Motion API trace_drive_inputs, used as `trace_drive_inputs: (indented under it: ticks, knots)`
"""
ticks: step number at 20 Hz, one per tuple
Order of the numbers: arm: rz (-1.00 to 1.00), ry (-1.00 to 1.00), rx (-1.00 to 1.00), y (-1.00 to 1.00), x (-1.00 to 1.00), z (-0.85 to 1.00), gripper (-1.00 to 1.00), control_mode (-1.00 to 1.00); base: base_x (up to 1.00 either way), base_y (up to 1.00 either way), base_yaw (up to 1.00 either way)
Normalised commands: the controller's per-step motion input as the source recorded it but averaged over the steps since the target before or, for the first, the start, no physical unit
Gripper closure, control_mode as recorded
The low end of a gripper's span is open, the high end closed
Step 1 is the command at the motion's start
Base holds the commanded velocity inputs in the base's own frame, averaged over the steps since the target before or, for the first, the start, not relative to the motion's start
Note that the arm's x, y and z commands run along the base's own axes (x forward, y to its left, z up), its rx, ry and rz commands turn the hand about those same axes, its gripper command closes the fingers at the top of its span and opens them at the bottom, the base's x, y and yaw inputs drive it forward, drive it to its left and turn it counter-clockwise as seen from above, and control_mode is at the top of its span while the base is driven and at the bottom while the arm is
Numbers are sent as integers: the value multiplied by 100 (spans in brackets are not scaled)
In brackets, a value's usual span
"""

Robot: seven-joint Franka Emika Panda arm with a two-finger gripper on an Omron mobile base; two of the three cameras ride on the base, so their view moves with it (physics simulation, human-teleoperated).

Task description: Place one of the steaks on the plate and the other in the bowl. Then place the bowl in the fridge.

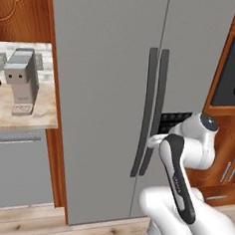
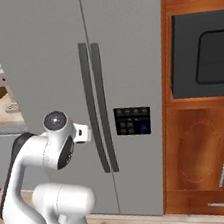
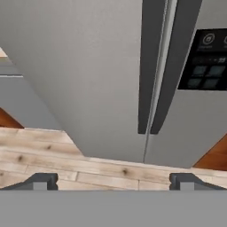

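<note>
Fridge (image 3: 88, 66) doors stand shut straight ahead of my gripper (image 3: 111, 181), whose two fingertips (image 3: 42, 181) sit wide apart with nothing between them. From my hand view the two dark vertical handles (image 3: 150, 66) hang just above and a little right of the gap between my fingertips, with wooden floor (image 3: 66, 155) below them and the dark dispenser panel (image 3: 208, 57) further right.

I judge the step in hand to be opening a fridge door, so that the bowl can go in later. To do it well I should line one handle up between my fingertips, go in square to the door so both fingers pass either side of the bar, close firmly, then pull along the door's swing and not straight back. The two handles sit very near each other, so I must pick one cleanly and not straddle both.

My base views add what the hand view cannot: the left one shows a tabletop (image 1: 19, 117) far off to the gripper's left carrying a grey blocky appliance (image 1: 22, 82), and the right one shows the dark built-in oven (image 2: 202, 56) in wood well to the right.
</note>
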Motion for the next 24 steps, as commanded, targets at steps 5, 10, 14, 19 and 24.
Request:
trace_drive_inputs:
  ticks: [5, 10, 14, 19, 24]
  knots:
    - [-13, 0, -5, 14, 3, 32, -100, -100, 0, 0, 0]
    - [-12, 1, 0, 0, 19, 28, -100, -100, 0, 0, 0]
    - [-7, 2, 0, 0, 27, 25, -100, -100, 0, 0, 0]
    - [-3, 3, 0, 0, 41, 25, -100, -100, 0, 0, 0]
    - [0, -1, 0, 0, 34, 9, -100, -100, 0, 0, 0]
